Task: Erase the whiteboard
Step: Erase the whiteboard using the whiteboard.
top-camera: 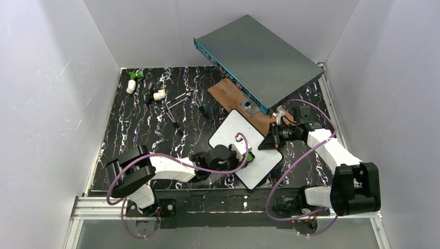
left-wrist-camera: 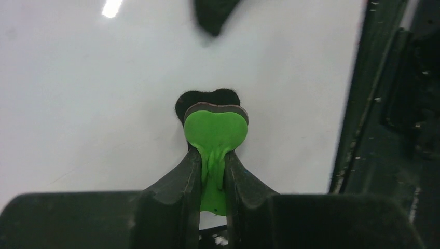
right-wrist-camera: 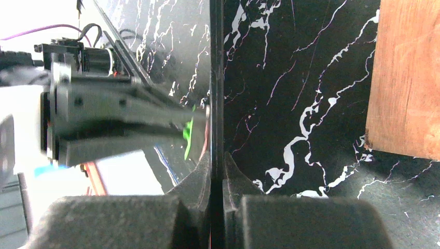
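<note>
The eraser (left-wrist-camera: 215,129), a green piece with dark felt beneath, is pinched between the nearly closed fingers of the left gripper (left-wrist-camera: 212,174) and is set felt-down on the whiteboard (top-camera: 259,171). The whiteboard is held slantwise above the table (top-camera: 135,129) at the middle, just ahead of the arm bases, with its far corner by the plank (top-camera: 225,96). Its right edge is clamped in the right gripper (right-wrist-camera: 217,171), whose jaws are pressed tight on the thin rim. No writing is seen on the bare parts of the whiteboard; what lies under the left arm is hidden.

For the wipe to be done well, the felt should be held flat under even pressure, and the strokes should be overlapped across the whole surface, the hidden patch included. The rim should be gripped firmly so that the whiteboard is not dragged along, and strokes should be stopped short of the right gripper.

Counted from the left: a scatter of small white, green and dark pieces (top-camera: 155,93), too small to be numbered surely; one eraser; one whiteboard; one plank; one box (top-camera: 259,57); two grippers.
</note>
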Robot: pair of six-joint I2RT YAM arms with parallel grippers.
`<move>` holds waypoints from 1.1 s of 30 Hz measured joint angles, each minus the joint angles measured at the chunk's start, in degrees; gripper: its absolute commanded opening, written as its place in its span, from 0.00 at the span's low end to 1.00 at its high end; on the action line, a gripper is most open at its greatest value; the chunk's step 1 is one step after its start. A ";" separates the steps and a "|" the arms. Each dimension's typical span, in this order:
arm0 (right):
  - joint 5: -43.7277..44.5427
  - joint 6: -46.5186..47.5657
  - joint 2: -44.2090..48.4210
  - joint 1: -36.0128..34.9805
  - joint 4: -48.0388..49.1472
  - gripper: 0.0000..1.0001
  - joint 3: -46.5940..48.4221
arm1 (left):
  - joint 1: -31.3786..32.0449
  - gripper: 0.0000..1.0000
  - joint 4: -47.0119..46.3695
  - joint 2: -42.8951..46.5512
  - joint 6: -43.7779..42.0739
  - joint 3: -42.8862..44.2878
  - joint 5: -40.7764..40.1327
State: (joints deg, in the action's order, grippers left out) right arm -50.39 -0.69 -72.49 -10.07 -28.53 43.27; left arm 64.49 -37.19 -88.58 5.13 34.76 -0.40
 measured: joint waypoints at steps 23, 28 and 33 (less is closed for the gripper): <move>-0.37 -0.55 0.04 -0.09 0.39 0.01 0.00 | -13.64 0.00 -3.76 3.45 4.24 -10.47 -6.62; -0.15 -0.59 0.68 0.22 0.15 0.01 0.00 | -8.22 0.00 -3.08 2.14 3.28 -7.96 -8.52; 0.55 -0.37 0.87 0.74 0.24 0.01 0.00 | 1.95 0.00 -3.63 -1.20 3.15 -1.40 -7.65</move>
State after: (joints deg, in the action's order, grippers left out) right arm -49.84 -1.06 -71.61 -9.32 -28.29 43.27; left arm 66.43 -40.82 -89.78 8.27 33.36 -8.05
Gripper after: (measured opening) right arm 0.089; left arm 0.144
